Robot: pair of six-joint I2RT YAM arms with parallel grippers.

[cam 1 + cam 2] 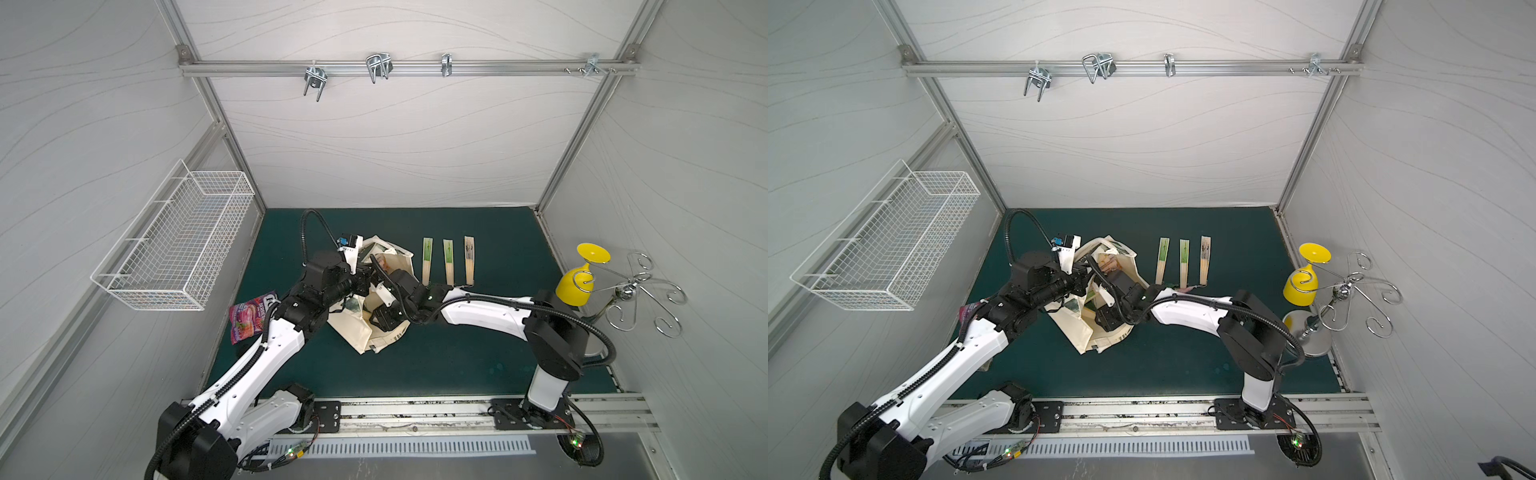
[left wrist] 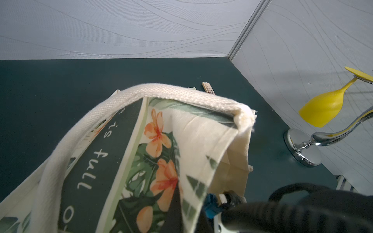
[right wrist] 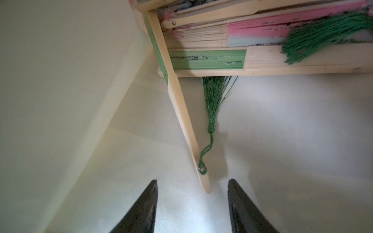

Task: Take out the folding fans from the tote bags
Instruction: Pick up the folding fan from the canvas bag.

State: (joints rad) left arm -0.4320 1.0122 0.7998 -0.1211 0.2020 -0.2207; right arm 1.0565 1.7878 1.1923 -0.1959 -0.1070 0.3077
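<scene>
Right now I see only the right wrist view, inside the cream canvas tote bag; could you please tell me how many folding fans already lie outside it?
Observer: Three slim closed bamboo fans lie side by side on the dark green mat beside the cream canvas tote bag.
Operator: Thank you; what is the left gripper doing?
Observer: The left gripper is shut, apparently pinching the tote bag's flower-printed side and holding it up.
Operator: Is there room for another fan?
Observer: Bare mat shows between the black-inked fan and the chrome rack holding a yellow plastic goblet.
</scene>
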